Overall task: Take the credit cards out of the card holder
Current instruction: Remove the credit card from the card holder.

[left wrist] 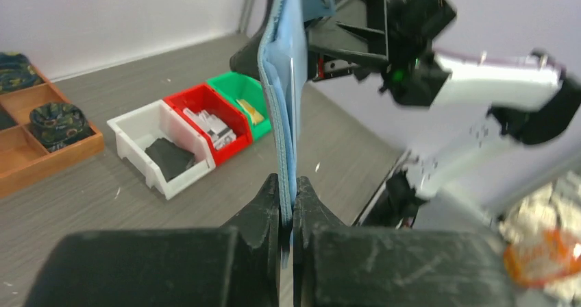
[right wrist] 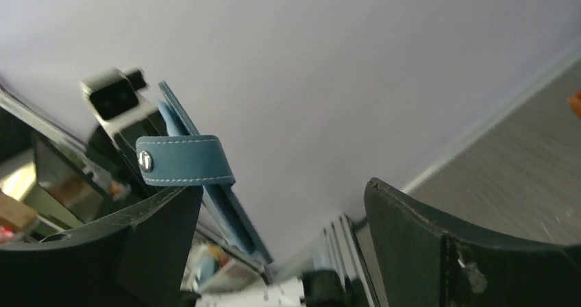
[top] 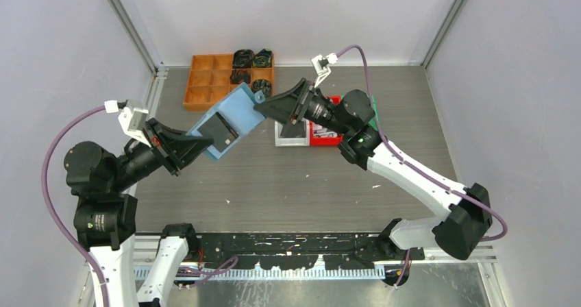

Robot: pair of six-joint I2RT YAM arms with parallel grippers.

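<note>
The light blue card holder [top: 236,115] hangs in the air between my two arms, above the table. My left gripper [top: 205,144] is shut on its lower left edge; in the left wrist view the holder [left wrist: 279,101] stands edge-on, pinched between the jaws of that gripper [left wrist: 288,196]. A dark grey credit card [top: 223,133] shows on the holder's upper face. My right gripper [top: 266,106] is open at the holder's tab end. In the right wrist view the tab loop [right wrist: 185,160] lies just beside the left finger [right wrist: 157,245], and the holder's edge reaches in between the jaws [right wrist: 284,187].
An orange compartment tray [top: 205,81] with dark round items stands at the back left. White [left wrist: 161,153], red [left wrist: 209,118] and green [left wrist: 243,100] bins stand in a row under my right arm; the white bin [top: 291,136] holds something dark.
</note>
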